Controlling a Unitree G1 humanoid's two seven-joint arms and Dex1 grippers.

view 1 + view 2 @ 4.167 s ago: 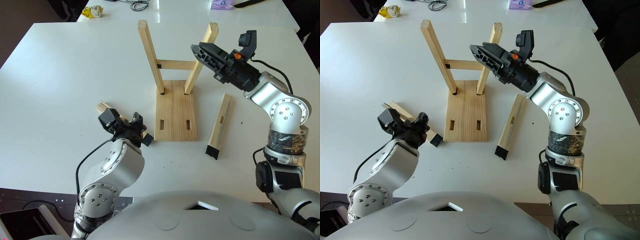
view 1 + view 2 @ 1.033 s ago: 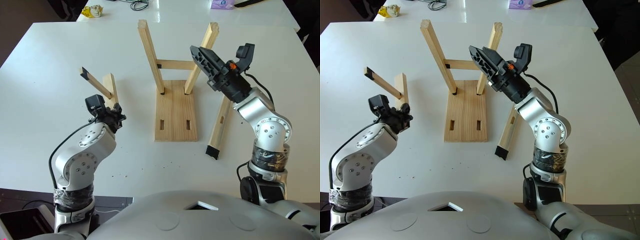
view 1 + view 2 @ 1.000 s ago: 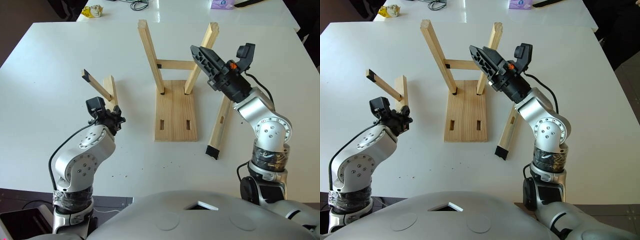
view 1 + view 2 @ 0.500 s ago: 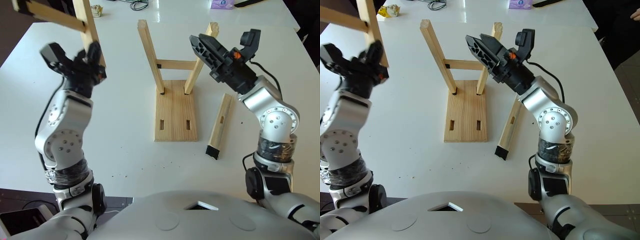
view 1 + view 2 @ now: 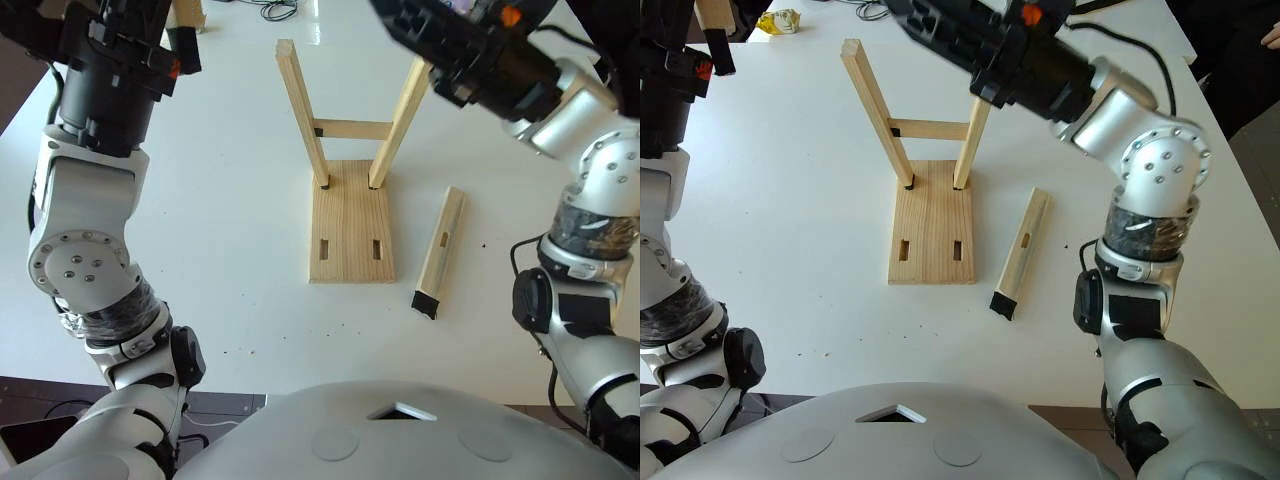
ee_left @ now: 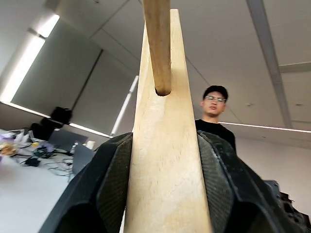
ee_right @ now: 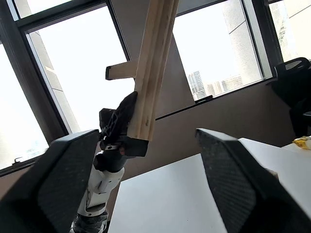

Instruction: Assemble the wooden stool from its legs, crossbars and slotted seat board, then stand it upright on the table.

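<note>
Both arms are swinging up and away from the seat board (image 5: 350, 225), which is lying flat on the white surface (image 5: 220, 220). Half a second ago the left claw (image 6: 165, 138) was carrying its wooden piece at about shoulder height on the board's left; now it is raised well above and left of the board. It is clenching a leg (image 6: 167, 111) between its two pads, and a crossbar (image 6: 158, 43) is plugged into that leg's side. The right claw (image 7: 146, 145) is also lifting, and is now hanging above the board's far right corner with its fingers spread wide and nothing between them.

On the board itself nothing is shifting. Two legs (image 5: 302, 115) are standing in the far pair of slots, leaning apart and joined by a crossbar (image 5: 352, 129). The near pair of slots (image 5: 325, 248) is sitting open. A loose leg (image 5: 440, 245) is lying on the surface just right of the board, apart from it.

By the look of it, the stool is roughly half built. The lifted leg and crossbar probably need mating with the loose leg before that pair goes into the near slots. The released right claw seems free to fetch it.
</note>
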